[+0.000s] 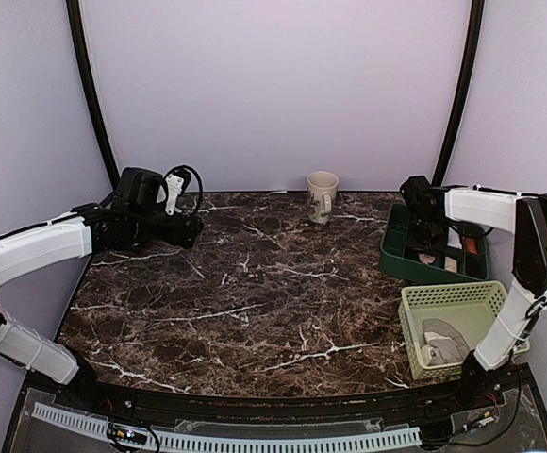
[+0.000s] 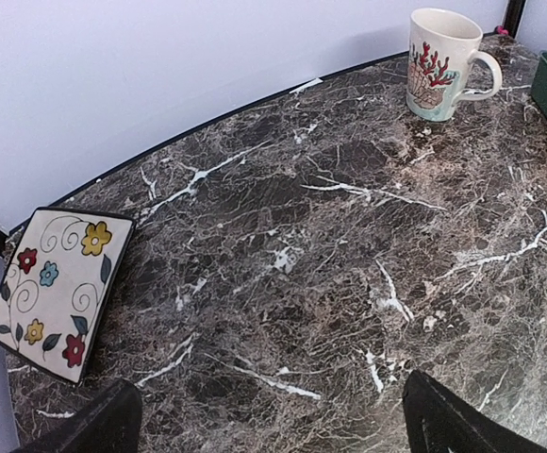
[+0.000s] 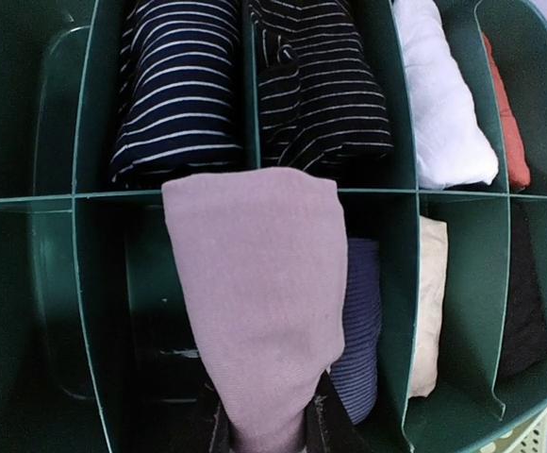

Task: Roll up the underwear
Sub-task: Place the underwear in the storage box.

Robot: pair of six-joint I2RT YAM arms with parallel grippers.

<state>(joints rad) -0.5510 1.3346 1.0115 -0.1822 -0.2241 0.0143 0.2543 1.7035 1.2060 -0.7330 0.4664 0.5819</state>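
**Pink roll held over the tray**

The pink underwear (image 3: pixel 259 302), already rolled, hung pinched in the right fingers (image 3: pixel 323 427) above the green tray (image 3: pixel 85 198) at the table's (image 2: pixel 349 264) far right corner. Stowing seemed the step in hand: lower it into the free slot, then let go. The left fingers (image 2: pixel 448 420) stood wide open near the far left corner, holding nothing.

Readable text: none in any view.
Mug (image 2: pixel 440 61) print: red branching drawing over a basket shape, no letters or numbers.
Square plate (image 2: pixel 55 291) print: red, yellow and blue flowers with dark curls and leaves, no letters or numbers.
Folded cloths in the right wrist view: stripes and plain colours only, no tags or brand marks legible.
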